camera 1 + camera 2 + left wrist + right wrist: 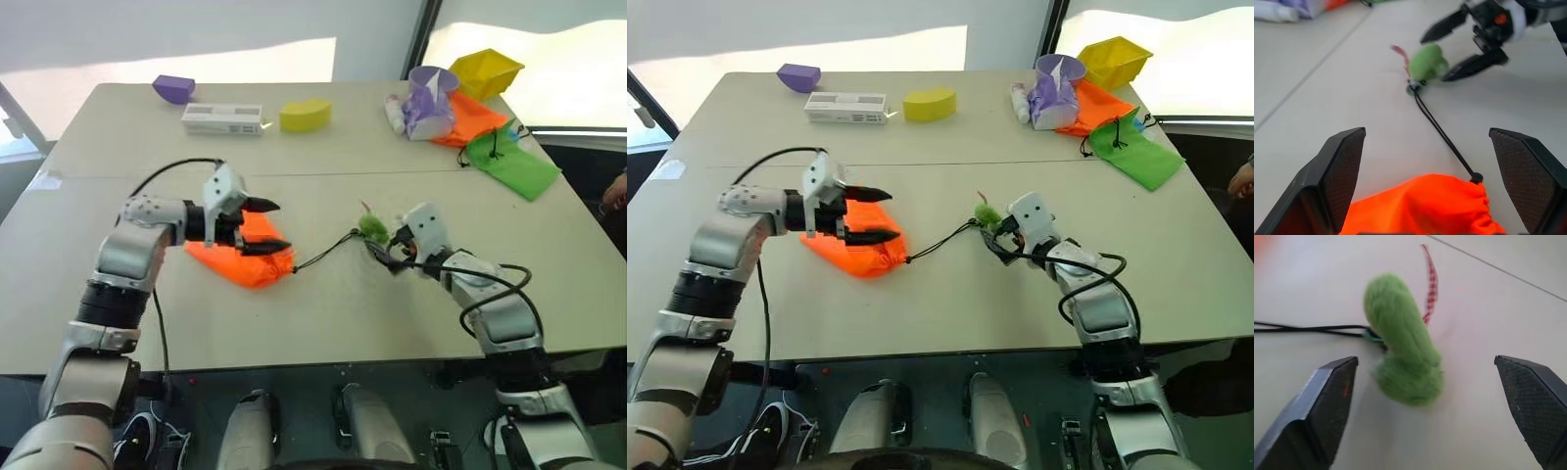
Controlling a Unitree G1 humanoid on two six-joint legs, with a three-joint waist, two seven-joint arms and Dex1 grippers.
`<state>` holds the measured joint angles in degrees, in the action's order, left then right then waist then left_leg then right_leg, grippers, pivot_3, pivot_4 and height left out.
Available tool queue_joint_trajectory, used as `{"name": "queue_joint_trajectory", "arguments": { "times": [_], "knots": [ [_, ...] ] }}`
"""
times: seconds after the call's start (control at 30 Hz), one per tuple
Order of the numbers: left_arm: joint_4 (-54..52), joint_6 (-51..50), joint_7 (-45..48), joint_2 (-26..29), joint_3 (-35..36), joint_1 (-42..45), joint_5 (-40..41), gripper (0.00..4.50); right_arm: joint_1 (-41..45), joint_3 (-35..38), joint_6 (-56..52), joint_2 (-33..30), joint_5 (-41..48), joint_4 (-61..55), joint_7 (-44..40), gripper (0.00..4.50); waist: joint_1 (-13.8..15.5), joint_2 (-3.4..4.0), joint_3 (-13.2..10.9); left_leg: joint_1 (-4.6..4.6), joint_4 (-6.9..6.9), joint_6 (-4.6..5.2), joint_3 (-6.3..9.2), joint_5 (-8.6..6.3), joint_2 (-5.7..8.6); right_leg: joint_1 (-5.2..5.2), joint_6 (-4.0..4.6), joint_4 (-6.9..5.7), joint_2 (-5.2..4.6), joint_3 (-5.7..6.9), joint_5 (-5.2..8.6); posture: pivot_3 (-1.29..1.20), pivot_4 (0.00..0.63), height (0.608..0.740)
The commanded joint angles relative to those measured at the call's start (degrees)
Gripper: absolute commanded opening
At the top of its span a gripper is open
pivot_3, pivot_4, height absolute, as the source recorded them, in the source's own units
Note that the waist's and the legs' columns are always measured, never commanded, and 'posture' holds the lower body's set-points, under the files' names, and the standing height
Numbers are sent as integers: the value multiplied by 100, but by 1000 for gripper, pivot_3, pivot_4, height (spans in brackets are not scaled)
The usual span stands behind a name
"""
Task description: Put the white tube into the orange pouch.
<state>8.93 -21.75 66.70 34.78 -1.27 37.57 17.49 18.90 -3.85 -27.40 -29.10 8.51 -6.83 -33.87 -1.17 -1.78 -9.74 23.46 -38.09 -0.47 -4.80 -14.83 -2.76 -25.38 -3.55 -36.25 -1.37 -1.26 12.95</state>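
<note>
Now, left gripper [263, 227]: fingers spread wide apart, holding nothing, hanging just over the orange pouch and pointing right.
Right gripper [384, 247]: fingers also wide apart and empty, pointing left at a fuzzy green tuft, which lies between its fingertips on the surface.
Orange pouch [245, 257]: lying flat on the near left of the surface [323, 304], bulging, its gathered mouth turned right.
Black cord [323, 251]: runs from the pouch mouth rightward across the surface to a small green ring [1371, 337] beside the tuft.
Green tuft [1403, 352]: fluffy, with a thin red-checked ribbon [1430, 281] sticking out from it.
White tube [395, 114]: lying at the far right of the surface, just left of a lilac bag, well apart from both grippers and from the pouch.
Far right: lilac bag [429, 106], a second orange pouch [473, 119], a green pouch [511, 164], a yellow bin [485, 70].
Far left: purple block [173, 88], white box [222, 118], yellow block [305, 115].
</note>
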Motion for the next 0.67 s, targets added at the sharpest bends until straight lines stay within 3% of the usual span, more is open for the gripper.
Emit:
{"name": "queue_joint_trajectory", "arguments": {
  "times": [0.03, 0.17, 0.27, 0.5, 0.67],
  "knots": [
    [-73, 279, -771, 8, 744, -401, 106, 4500, -65, 353, 379, -262, 380, -540, -509, 4483, -2, 0, 0, -2, 0, 0, -2, 0, 0, 0, 2, 0, -1, 0, 1, 0, 150, 740],
    [-655, 106, -1096, 84, 1354, -1383, 453, 4500, -883, 309, 501, -594, 1102, -1345, -1535, 4483, 26, -2, 1, -6, 3, 0, -1, 0, -10, 3, 0, -1, -3, 3, 0, 0, 150, 740],
    [-855, 215, -1446, 150, 1635, -2023, 369, 4500, -1255, 181, 679, -668, 1087, -1567, -1690, 4483, 38, -2, 1, -5, 8, 2, 3, -3, -11, 5, -9, 0, -10, 8, 5, 0, 150, 740],
    [-755, 478, -2293, 47, 2332, -3073, 285, 4500, -1086, 40, 1053, -682, 714, -983, -1694, 4483, 25, -3, 0, -20, -12, -1, -15, -5, -7, 16, 40, 8, -36, 7, -7, 0, 150, 740],
    [-1133, 656, -2294, -117, 2502, -3761, 559, 4500, -872, 20, 1195, -727, 629, -606, -1797, 4483, 32, -3, 0, -14, -8, -2, -16, -5, -14, 4, 46, 7, -43, 8, -10, 0, 150, 740]
  ]
}}
